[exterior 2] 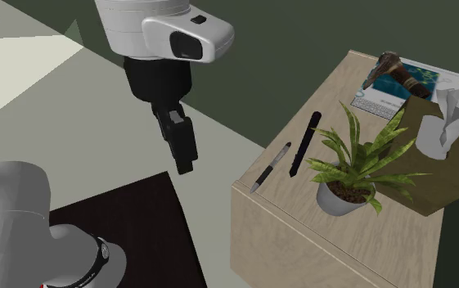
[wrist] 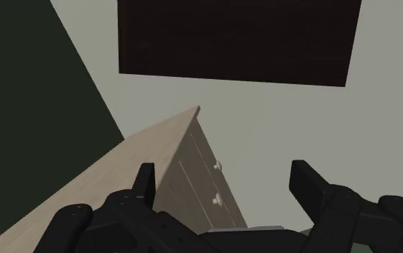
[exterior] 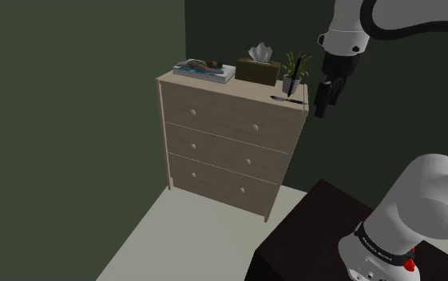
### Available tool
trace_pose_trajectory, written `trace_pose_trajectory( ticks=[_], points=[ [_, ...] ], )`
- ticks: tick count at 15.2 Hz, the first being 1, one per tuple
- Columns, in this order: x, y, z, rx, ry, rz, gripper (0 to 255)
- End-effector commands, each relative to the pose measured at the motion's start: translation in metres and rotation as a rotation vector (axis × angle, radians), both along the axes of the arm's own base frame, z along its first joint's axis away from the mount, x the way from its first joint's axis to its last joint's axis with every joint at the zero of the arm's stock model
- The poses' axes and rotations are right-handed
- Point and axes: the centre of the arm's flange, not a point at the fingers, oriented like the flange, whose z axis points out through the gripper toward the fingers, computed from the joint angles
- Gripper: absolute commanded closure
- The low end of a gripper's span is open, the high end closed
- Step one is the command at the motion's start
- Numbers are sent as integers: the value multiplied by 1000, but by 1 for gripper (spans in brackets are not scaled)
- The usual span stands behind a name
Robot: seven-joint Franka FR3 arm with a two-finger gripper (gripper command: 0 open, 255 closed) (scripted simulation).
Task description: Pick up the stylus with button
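A: What is the gripper (exterior: 321, 110) doing?

B: Nothing is in it. In the wrist view its fingers (wrist: 146, 180) stand apart with only floor and furniture between them. It points down, off the corner of the dresser (exterior: 214, 128), not above the top.

A: And the stylus (exterior 2: 304, 144)?

B: It stands upright on the dresser top near that corner, between the plant (exterior 2: 354, 164) and a grey pen (exterior 2: 270, 167). I take the black rod for the stylus, though I can't make out a button on either.

A: Why hang off to the side?

B: Probably an approach pose: clear of the plant's leaves, jaws ready. It would need to rise over the edge and come down with the fingers around the rod, missing the pen just beside it.

A: The rest of the top?

B: Further back are a tissue box (exterior: 259, 68) and a book (exterior: 204, 70) with something dark on it, all well apart from the stylus.

A: The room?

B: There's a pale three-drawer dresser against dark green walls, a light floor (exterior: 190, 231), and the dark stand (exterior: 318, 231) near the dresser's side.
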Motion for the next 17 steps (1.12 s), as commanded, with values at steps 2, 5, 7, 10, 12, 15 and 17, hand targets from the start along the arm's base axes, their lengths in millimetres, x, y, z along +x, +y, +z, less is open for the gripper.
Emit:
trace_pose_trajectory(
  ticks=[2, 5, 7, 10, 12, 15, 17],
  points=[
    [9, -7, 7, 8, -4, 5, 0],
    [37, -28, 27, 31, -18, 18, 0],
    [55, -41, 40, 47, -27, 27, 0],
    [83, -62, 59, 70, -40, 41, 0],
    [101, -76, 73, 86, -49, 50, 0],
    [129, -97, 92, 109, -63, 63, 0],
    [148, -111, 105, 124, -72, 72, 0]
  ],
)
